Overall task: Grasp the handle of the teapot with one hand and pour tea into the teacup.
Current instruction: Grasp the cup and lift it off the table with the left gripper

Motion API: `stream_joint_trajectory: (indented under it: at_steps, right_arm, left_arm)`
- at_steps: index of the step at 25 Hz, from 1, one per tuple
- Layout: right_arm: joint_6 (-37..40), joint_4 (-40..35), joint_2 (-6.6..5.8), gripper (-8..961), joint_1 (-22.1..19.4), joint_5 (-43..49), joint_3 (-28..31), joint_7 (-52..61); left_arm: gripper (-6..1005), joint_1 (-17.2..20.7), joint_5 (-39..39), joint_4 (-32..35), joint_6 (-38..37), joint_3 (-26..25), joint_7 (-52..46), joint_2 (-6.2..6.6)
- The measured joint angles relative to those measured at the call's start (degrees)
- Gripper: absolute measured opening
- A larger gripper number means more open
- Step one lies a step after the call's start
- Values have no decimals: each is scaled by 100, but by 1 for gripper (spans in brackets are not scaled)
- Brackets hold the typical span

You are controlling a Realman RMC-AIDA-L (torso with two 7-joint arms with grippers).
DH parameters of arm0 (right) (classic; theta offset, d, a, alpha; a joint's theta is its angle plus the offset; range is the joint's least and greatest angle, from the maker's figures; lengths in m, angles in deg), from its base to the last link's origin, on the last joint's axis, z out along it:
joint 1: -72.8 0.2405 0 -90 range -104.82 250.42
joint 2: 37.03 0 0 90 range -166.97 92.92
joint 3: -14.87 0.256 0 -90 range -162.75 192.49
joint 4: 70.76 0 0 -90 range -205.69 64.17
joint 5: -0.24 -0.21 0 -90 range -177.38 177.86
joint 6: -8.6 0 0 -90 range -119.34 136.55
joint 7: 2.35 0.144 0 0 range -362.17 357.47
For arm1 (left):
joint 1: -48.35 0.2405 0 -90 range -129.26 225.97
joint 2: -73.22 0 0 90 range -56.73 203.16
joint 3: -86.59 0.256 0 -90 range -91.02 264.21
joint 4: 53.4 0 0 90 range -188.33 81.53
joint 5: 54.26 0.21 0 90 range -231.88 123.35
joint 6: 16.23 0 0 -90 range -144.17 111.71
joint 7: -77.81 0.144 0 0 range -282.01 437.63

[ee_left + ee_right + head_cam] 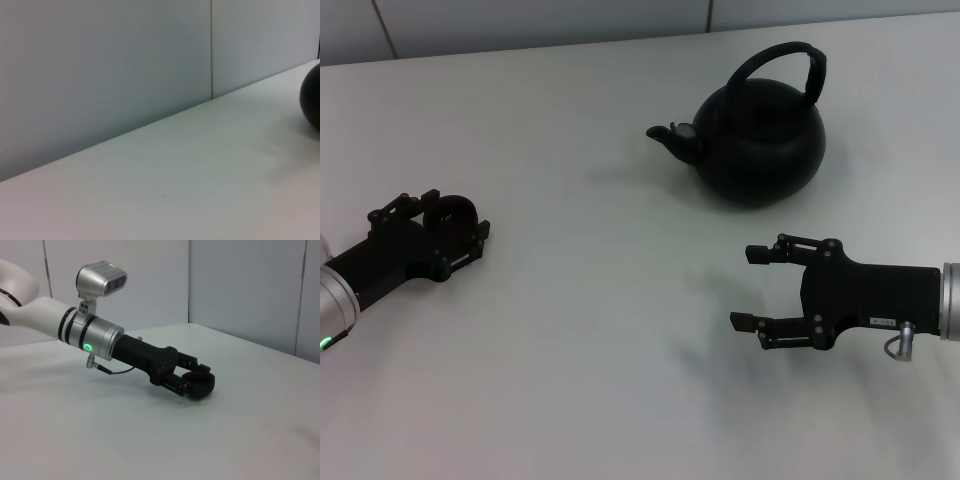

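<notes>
Matte-black, the teapot (756, 140) stands upright at the far right of the pale bench (590, 330), spout pointing toward the robot's left, with the handle (782, 62) arched over its body. The right gripper (748, 288) hovers near the pot, on its near side, with its fingers spread apart and nothing held. The left gripper (460, 222) is clamped around the teacup (453, 211), low over the bench and well apart from the pot. For a sound grasp, the handle's crown should be taken squarely, so the pot does not swing when tilted.
</notes>
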Motion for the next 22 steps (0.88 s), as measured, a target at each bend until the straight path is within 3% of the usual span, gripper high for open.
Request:
stream_joint_trajectory:
  at_steps: [4, 7, 14, 17, 22]
  right_arm:
    - [0, 0, 0, 837, 0, 0, 1, 2]
    - [0, 0, 0, 837, 0, 0, 2, 4]
    - [0, 0, 0, 835, 0, 0, 2, 12]
    - [2, 0, 1, 836, 0, 0, 2, 14]
    - [48, 0, 1, 836, 0, 0, 2, 17]
  left_arm:
    - [796, -24, 0, 4, 81, 15, -1, -13]
    - [689, -29, 7, 36, 89, 29, -1, -15]
    - [690, -15, 14, 117, 84, 27, -14, -10]
    - [690, 68, 282, 468, 37, 57, -227, -28]
    - [691, 32, 950, 950, 220, -9, -518, -207]
